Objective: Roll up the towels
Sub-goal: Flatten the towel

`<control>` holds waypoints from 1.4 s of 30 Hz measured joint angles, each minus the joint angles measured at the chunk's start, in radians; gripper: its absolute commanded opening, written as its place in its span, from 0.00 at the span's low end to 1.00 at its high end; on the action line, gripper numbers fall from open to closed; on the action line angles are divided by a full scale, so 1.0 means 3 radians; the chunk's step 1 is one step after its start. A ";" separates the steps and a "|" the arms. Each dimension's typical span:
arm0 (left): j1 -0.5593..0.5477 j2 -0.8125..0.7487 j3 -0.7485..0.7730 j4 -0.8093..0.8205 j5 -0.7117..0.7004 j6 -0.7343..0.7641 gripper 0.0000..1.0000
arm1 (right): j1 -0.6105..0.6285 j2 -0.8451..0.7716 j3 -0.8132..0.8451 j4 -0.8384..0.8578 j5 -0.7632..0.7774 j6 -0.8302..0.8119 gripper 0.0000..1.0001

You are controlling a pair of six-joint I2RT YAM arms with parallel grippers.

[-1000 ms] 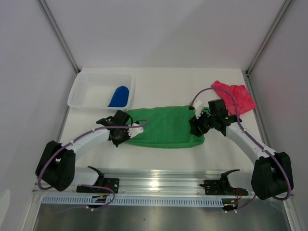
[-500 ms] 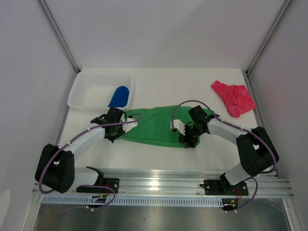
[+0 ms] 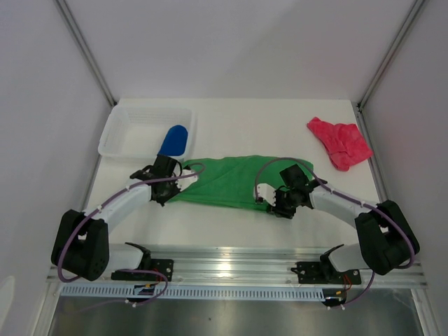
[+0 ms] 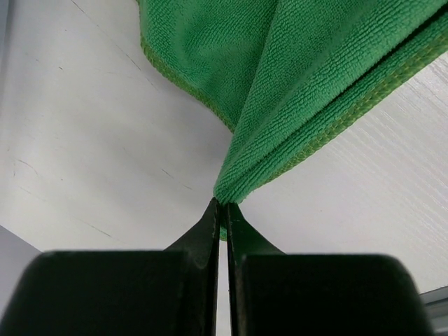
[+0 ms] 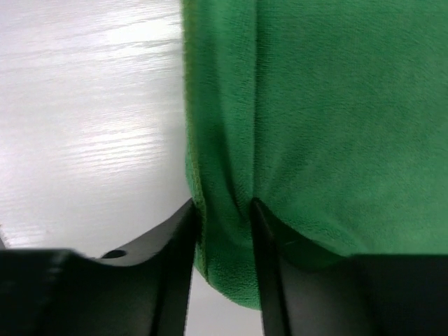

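Green towel (image 3: pixel 224 180): mid-frame on the surface (image 3: pixel 245 119), spread between both claws.
Left claw (image 4: pixel 221 206): clenched on the towel's left corner.
Right claw (image 5: pixel 222 210): closing on a fold of its near edge.
Blue towel (image 3: pixel 173 140): in the basket (image 3: pixel 122 133), upper left.
Pink towel (image 3: pixel 339 142): crumpled, upper right.
Technique: probably best to pull the cloth taut and flat, edges square, before rolling evenly.

The top external camera is looking down from above and behind the arm bases (image 3: pixel 82 246) across the whole table (image 3: pixel 231 119), while each wrist camera is peering very closely past its own fingers (image 4: pixel 206 231) (image 5: pixel 173 241) at one end of the green towel (image 3: pixel 224 183) all three are sharing.
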 measured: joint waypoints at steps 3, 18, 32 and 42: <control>0.0001 0.0000 0.0000 -0.0001 0.0000 0.0000 0.00 | 0.0001 0.0009 -0.0004 0.0123 0.0141 0.0048 0.15; 0.0018 -0.0010 0.1195 -0.0340 0.0149 -0.0031 0.01 | -0.0160 0.0038 0.1292 -0.0540 0.0582 -0.0142 0.36; 0.0023 0.0280 0.0819 -0.0346 0.0224 -0.0046 0.01 | 0.0056 0.0342 0.1462 -0.0050 0.0495 0.1181 0.49; 0.0023 0.0295 0.0813 -0.0275 0.0226 -0.0092 0.01 | 0.0042 -0.0135 0.0469 -0.0546 0.0696 0.1043 0.49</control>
